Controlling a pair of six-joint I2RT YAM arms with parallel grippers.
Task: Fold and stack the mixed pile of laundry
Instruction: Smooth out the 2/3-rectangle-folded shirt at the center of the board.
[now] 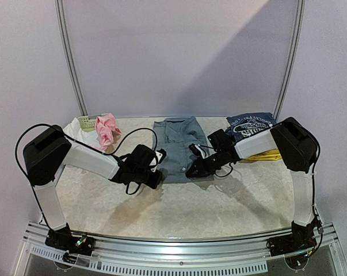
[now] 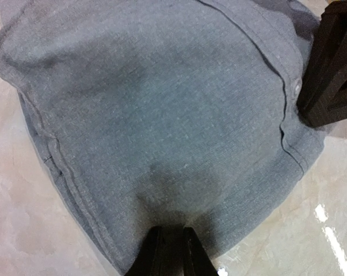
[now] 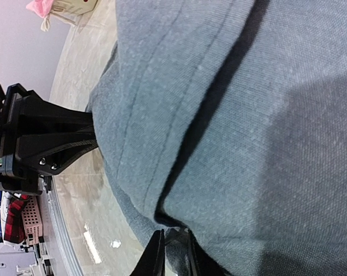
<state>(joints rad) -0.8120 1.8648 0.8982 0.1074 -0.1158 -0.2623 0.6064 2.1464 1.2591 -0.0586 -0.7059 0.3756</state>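
From above, one pale-green basket sits at 10 o'clock with one pink cloth against its 3 o'clock side; its inside is unclear. One grey garment lies at the centre and one navy tee at 2 o'clock. Both arms reach low and inward, the left gripper at the garment's 7 o'clock corner, the right gripper at 5. In the left wrist view, the fingers are clenched on its hem. In the right wrist view, the fingers pinch a fold.

My left gripper pinches the near hem of the grey woven cloth garment — the other black gripper touches its right edge.
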